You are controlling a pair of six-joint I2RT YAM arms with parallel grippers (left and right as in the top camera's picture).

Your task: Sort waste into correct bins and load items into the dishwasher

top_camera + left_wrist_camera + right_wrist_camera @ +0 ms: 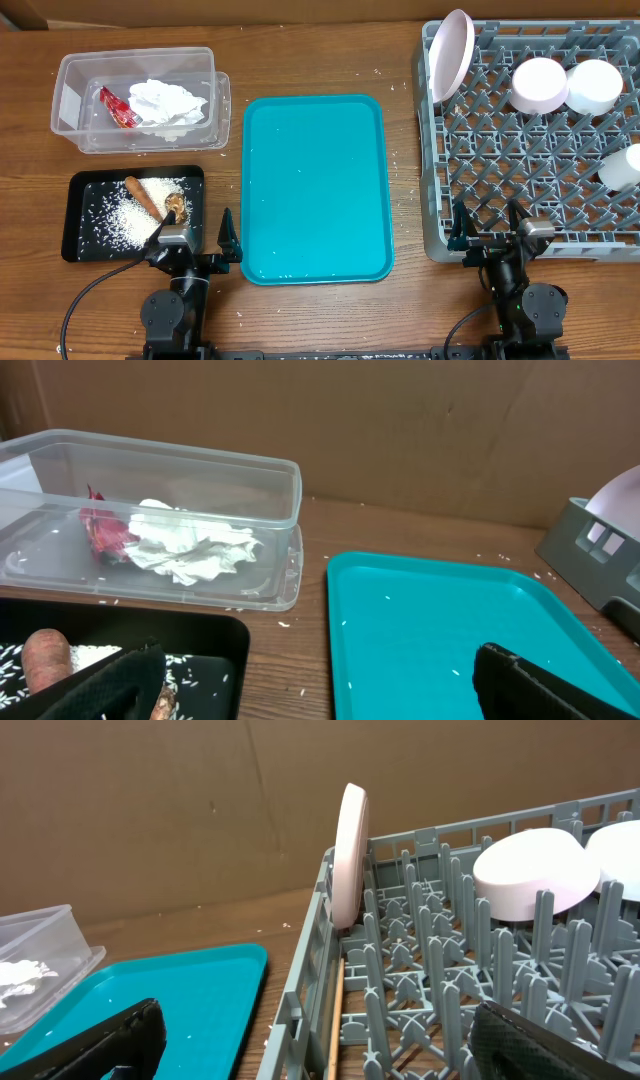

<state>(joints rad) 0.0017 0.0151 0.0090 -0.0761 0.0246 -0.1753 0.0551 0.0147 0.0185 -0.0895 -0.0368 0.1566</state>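
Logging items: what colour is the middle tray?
The middle tray is teal; overhead shows it best.

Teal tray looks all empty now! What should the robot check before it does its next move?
1. Teal tray has no items on it: ok, only tiny specks.
2. Left gripper open and holding nothing: ok.
3. Right gripper open and holding nothing: ok.
4. Pink plate standing on edge in the dish rack: ok.
5. Red wrapper and crumpled tissue inside the clear bin: ok.
6. Rice inside the black tray: ok.
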